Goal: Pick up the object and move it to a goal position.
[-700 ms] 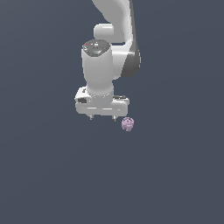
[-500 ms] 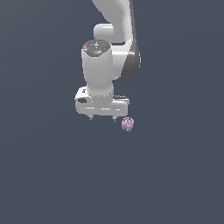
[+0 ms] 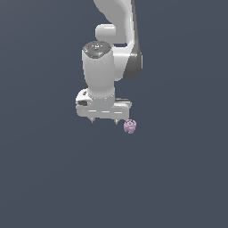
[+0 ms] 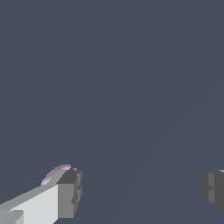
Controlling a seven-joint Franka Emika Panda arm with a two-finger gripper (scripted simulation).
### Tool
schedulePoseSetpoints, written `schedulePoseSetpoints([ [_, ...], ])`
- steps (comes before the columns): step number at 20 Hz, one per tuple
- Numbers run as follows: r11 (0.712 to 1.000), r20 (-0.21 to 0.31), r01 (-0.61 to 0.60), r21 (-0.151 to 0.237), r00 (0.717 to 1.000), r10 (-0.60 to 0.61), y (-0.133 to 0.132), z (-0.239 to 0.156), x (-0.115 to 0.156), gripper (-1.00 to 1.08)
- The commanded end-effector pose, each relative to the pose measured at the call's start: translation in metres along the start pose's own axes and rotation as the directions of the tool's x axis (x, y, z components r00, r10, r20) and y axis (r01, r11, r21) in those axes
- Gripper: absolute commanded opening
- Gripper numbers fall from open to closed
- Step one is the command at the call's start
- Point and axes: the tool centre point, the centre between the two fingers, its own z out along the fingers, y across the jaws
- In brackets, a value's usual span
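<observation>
In the exterior view the white gripper (image 3: 104,120) points down with its 2 fingers spread apart, and the lilac-pink object (image 3: 129,126) is just beside it, toward the exterior view's right, outside the jaws. In the wrist view the jaws are wide open with nothing between them, and only an edge of the object (image 4: 56,173) shows behind 1 finger (image 4: 68,194).

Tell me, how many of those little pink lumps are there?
1. The pink lump sits just off the open gripper, toward the exterior view's right; the wrist view shows it peeking behind one finger, outside the gap.
</observation>
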Motion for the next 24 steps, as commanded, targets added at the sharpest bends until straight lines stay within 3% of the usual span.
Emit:
schedulePoseSetpoints([
  [1, 1.000, 0.001, -0.002, 0.000, 1.000, 0.002, -0.001, 0.001, 0.000, 1.00],
  [15, 0.993, 0.020, -0.115, 0.000, 0.993, 0.115, -0.037, 0.030, -0.021, 1.00],
  [24, 0.965, 0.043, -0.261, -0.012, 0.964, 0.261, -0.081, 0.066, -0.055, 1.00],
])
